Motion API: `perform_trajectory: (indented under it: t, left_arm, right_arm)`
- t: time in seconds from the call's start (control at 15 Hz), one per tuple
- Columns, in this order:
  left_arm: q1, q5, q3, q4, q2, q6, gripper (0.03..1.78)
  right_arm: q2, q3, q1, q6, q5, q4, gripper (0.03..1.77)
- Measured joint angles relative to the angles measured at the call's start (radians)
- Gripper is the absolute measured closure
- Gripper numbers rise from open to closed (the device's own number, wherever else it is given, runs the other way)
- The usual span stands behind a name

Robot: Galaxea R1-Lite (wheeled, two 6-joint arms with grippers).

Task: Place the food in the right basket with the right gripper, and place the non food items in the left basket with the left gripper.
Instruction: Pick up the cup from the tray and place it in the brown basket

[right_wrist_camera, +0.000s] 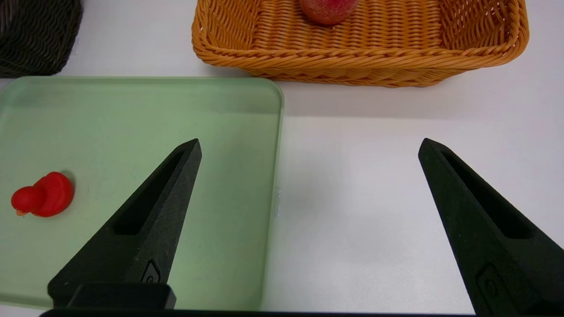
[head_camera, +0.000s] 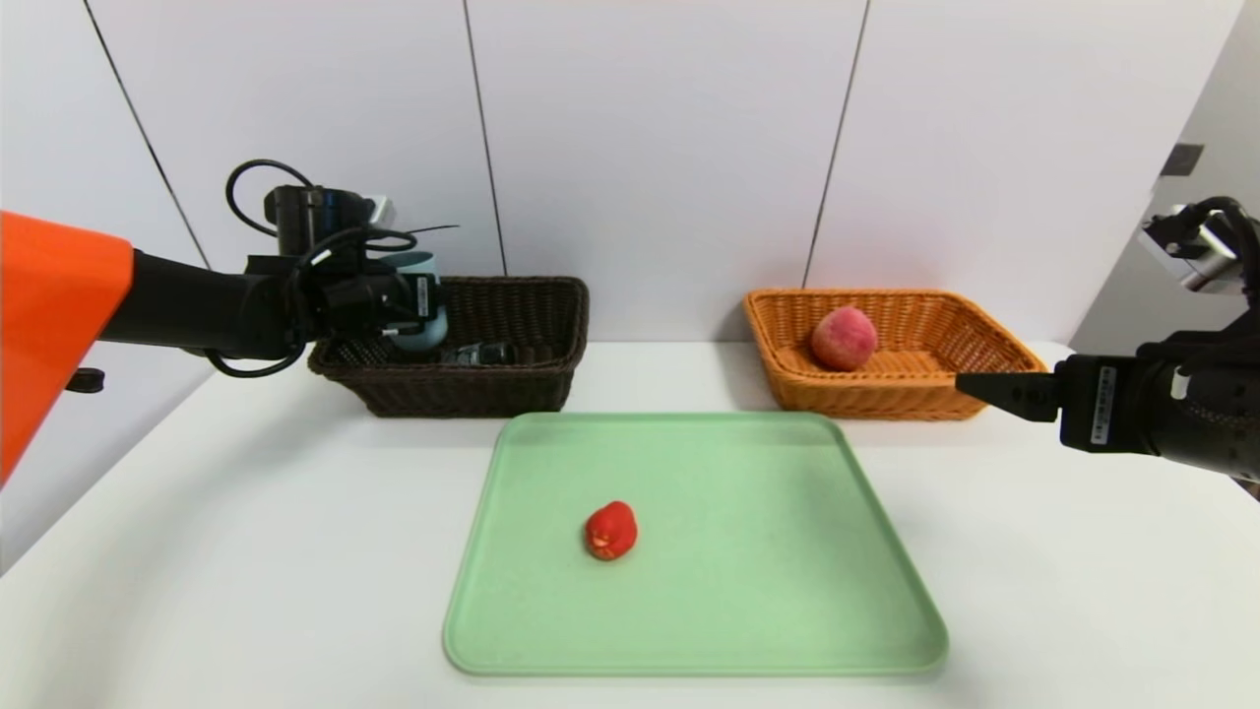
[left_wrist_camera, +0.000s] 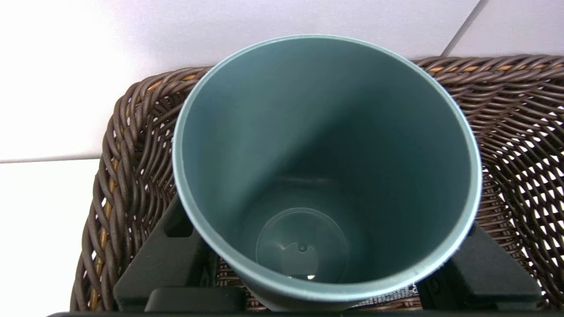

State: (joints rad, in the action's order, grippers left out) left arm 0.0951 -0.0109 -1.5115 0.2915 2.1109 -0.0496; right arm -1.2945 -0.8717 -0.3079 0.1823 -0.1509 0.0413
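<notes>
Cup (left_wrist_camera: 326, 154) clamped in L pincer (left_wrist_camera: 326, 233), prob. inside dark bskt (head_camera: 472, 394); R pincer (right_wrist_camera: 311, 141) apart nr orange bskt (head_camera: 866, 397); white tbl (head_camera: 246, 542), panelled wall (head_camera: 640, 148).

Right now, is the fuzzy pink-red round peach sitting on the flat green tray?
No, the fuzzy pink-red round peach lies inside the orange-tan woven wicker basket.

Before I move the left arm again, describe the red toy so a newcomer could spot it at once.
On the white table, in front of the two baskets, lies a flat green tray. The toy sits on it, left of the middle: tiny, glossy and duck-like. The other reddish thing, the peach, is bigger, fuzzy and inside the orange basket.
</notes>
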Motion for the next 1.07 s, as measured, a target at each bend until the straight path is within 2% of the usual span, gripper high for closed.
perform_trajectory:
  t: [0.6,0.87,1.07]
  left_arm:
    - [-0.021,0.000,0.000,0.005,0.029,0.000,0.66]
    - [-0.022,0.000,0.006,0.070,0.043,0.004,0.44]
    - [-0.020,0.000,0.006,0.080,0.043,0.004,0.34]
  right_arm:
    - [-0.003,0.004,0.000,0.002,0.001,0.000,0.10]
    - [-0.006,0.004,0.000,0.002,0.001,0.000,0.10]
    - [-0.011,0.005,0.000,0.001,0.002,0.000,0.10]
